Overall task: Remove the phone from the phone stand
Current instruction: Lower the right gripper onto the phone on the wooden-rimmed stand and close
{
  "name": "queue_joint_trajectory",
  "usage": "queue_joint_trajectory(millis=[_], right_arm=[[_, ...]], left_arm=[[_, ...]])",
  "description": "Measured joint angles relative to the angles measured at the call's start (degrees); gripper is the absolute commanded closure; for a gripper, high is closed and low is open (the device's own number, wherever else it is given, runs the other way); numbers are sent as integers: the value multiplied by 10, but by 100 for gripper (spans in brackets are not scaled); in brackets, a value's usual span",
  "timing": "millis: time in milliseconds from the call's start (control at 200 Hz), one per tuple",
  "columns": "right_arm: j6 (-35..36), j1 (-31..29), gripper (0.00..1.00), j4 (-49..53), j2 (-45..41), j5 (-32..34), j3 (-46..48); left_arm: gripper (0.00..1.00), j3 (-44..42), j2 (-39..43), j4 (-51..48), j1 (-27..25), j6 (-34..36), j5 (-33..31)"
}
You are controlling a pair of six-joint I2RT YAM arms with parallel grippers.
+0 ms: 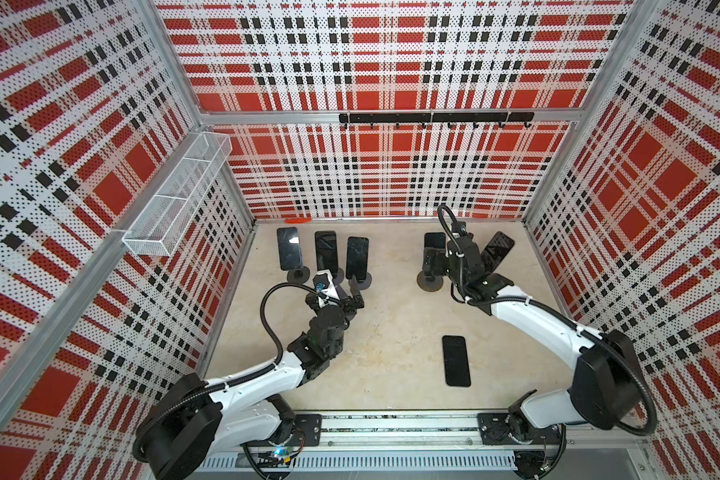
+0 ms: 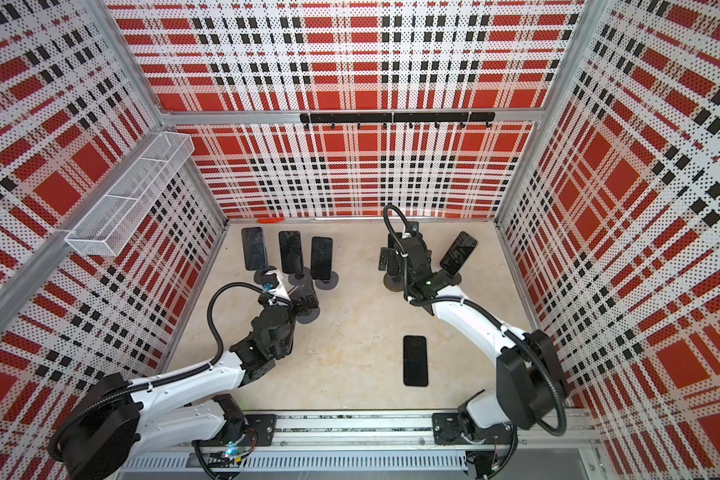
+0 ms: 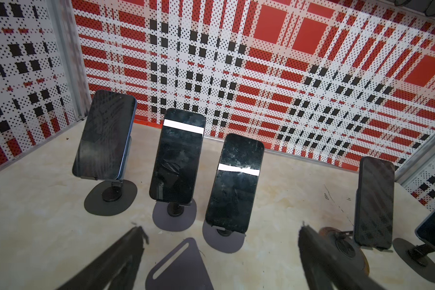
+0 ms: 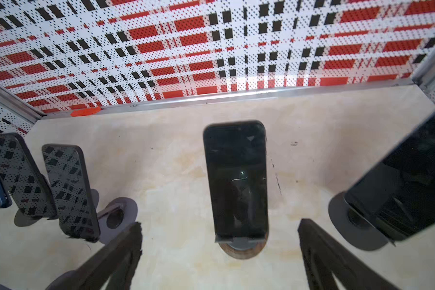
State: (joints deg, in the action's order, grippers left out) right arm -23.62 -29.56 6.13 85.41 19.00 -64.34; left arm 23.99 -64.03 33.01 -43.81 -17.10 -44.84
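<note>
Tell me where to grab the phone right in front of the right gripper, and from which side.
Grip the phone across its two long side edges, upper half, coming from the front and above with the open right gripper. Those edges are bare, while its bottom edge sits in the lip of the stand, so it probably lifts up and out.

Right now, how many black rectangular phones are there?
6 phones: three on stands back left, two on stands back right, one partly behind the right arm; one flat in front. No others show.
</note>
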Motion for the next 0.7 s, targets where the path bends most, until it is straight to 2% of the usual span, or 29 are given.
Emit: queue_joint_trajectory(millis=[346, 701], right_arm=[[31, 43, 0, 30, 122, -37, -119], [56, 52, 0, 84, 201, 3, -223]], left_arm=[[2, -9, -1, 0, 0, -2, -2], [2, -9, -15, 0, -2, -7, 5]])
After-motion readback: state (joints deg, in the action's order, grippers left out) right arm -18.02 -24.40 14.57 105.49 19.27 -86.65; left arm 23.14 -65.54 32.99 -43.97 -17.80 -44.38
